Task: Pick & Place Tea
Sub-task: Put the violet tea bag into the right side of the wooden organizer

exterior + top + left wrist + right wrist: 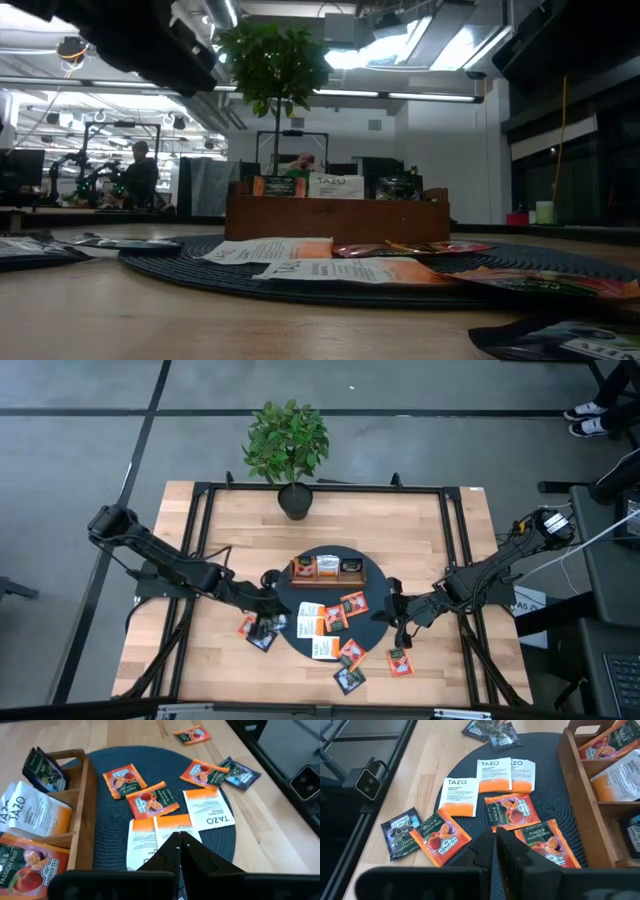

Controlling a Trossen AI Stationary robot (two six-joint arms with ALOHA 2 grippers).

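Tea sachets lie flat on a round dark mat [372,622] and on the wood around it: white ones [310,618] [207,810] [495,772], orange ones [352,603] [123,780] [510,810], dark ones [349,679] [400,827]. More sachets [30,812] stand in the wooden tray [327,579] on the mat's far part. My left gripper [270,618] [179,840] hangs shut above the mat's left edge. My right gripper [393,622] [495,832] hangs shut above the mat's right edge. Neither touches anything.
A potted plant [288,445] stands at the table's far edge. A black frame [200,495] runs round the table. Loose sachets lie off the mat at the near left [258,632] and near right [400,662]. A person [137,172] shows in the room behind.
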